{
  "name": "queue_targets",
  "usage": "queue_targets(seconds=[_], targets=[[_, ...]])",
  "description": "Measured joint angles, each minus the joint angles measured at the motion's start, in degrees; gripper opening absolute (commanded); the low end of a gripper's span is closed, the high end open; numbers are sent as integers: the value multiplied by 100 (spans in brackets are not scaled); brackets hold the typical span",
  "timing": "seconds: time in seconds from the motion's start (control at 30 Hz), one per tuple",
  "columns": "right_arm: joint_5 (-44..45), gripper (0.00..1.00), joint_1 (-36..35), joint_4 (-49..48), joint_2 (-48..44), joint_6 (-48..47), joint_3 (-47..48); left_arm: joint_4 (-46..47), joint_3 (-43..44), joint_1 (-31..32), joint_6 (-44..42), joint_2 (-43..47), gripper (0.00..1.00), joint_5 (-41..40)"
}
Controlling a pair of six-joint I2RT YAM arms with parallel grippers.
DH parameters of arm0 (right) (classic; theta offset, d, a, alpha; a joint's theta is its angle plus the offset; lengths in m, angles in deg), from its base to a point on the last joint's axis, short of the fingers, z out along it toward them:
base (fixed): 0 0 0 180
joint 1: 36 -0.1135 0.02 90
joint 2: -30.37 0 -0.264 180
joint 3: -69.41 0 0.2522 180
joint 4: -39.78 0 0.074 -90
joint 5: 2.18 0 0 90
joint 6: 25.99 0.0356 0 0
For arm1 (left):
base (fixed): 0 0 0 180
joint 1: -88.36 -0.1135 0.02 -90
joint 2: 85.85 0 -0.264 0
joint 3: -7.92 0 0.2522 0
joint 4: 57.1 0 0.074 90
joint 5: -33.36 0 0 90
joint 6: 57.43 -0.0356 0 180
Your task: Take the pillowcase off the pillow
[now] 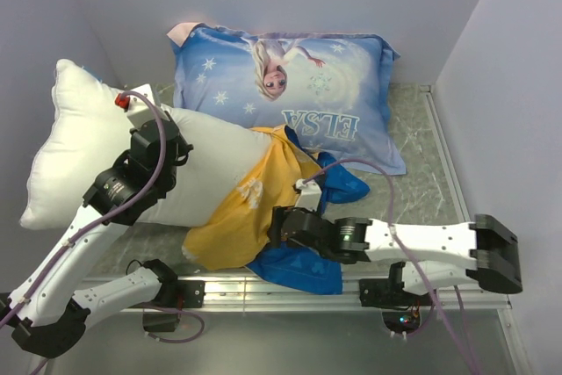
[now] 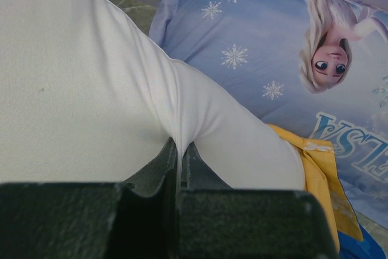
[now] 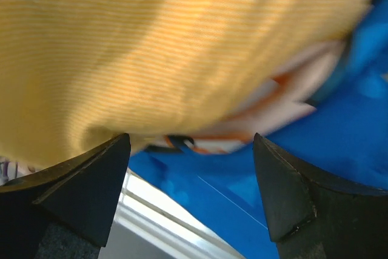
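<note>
- In the top view the pillow (image 1: 79, 138) is held up off the table (image 1: 421, 182) by the left gripper, with its long axis running from 10 o'clock to 4 o'clock. Most of its white body is bared.
- The pillowcase (image 1: 250, 208) is bunched over the 4 o'clock end of the pillow, yellow side up, with blue folds spilled out at the near edge.
- The right gripper (image 1: 279, 226) is the nearer one to the pillowcase. The bunched cloth is met at about 10 o'clock from it, right at the fingertips.
- In the right wrist view its jaws are spread wide. Yellow cloth is draped across the gap and blue cloth is seen beyond, but nothing is clamped.
- The left gripper (image 2: 180, 150) is pressed together on a fold of the white pillow, near the middle of its length.
- With the pillow anchored that way, a fresh grip on the pillowcase and a pull toward 4 o'clock, along the long axis, is judged to be what is called for.
- A second pillow, printed with Elsa (image 1: 290, 85), is seen at 12 o'clock, its near edge touched by the pillowcase.
</note>
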Motion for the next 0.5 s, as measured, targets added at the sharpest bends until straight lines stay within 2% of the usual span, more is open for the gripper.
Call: queue_targets(seconds=[0.17,0.23,0.3,0.37,0.4,0.43,0.5], targets=[[-98,86,-11,-678,973,234,92,7,0,0,-2,0,0,33],[-114,85,-17,-887,1064,354,-15,7,0,0,-4,0,1,61],[-101,79,-24,-1067,1045,455,-162,9,0,0,-4,0,0,96],[-61,56,-26,-1198,1040,546,-273,11,0,0,-4,2,1,129],[-46,39,-26,-1217,1043,570,-297,13,0,0,-2,7,1,140],[4,13,-26,-1235,1040,619,-302,13,0,0,-4,11,1,149],[98,0,-13,-1250,1001,702,-308,13,2,0,-7,15,0,157]])
